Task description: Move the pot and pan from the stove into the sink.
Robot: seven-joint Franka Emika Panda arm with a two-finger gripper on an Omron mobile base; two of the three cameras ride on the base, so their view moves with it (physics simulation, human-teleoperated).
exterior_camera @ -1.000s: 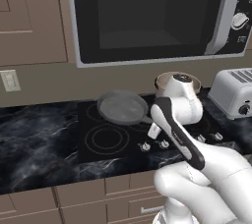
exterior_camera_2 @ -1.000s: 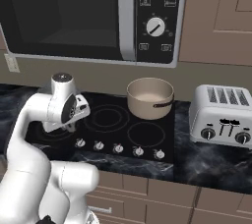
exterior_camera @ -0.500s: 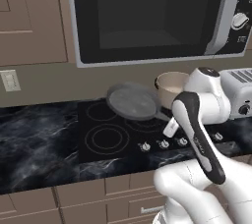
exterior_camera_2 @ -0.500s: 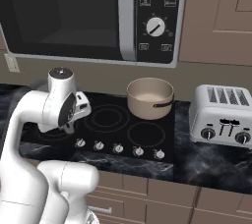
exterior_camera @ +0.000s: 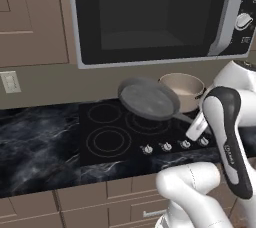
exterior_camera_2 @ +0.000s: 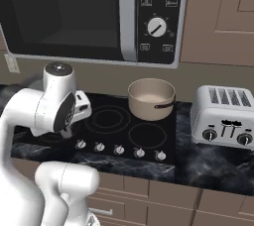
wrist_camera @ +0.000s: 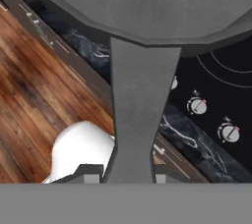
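Two vessels had to reach the sink, and one of them, the pan (exterior_camera: 148, 99), was lifted clear of the stove (exterior_camera: 120, 132), hanging tilted above the burners on the pot's left. Its bowl showed nothing inside. The worst risk, as I judged it, lay in that long thin handle (wrist_camera: 140, 115): all the weight sat far out from the grip, so a quick swing could twist the pan in the jaws or let it slide out onto the glass cooktop. A second risk was the pan's rim clipping the pot (exterior_camera: 184, 89) just behind it as the arm turned away.

The gripper (wrist_camera: 129, 171) sat at the near end of the handle, in front of the pot and over the knob row; the jaws appeared closed on the handle, which ran straight down between them, though the tips themselves were mostly hidden.

That pot stood upright on a rear burner, its pale interior empty. To the pot's right, a white toaster (exterior_camera_2: 224, 116) rested on the bench, near enough to be struck during a later lift.
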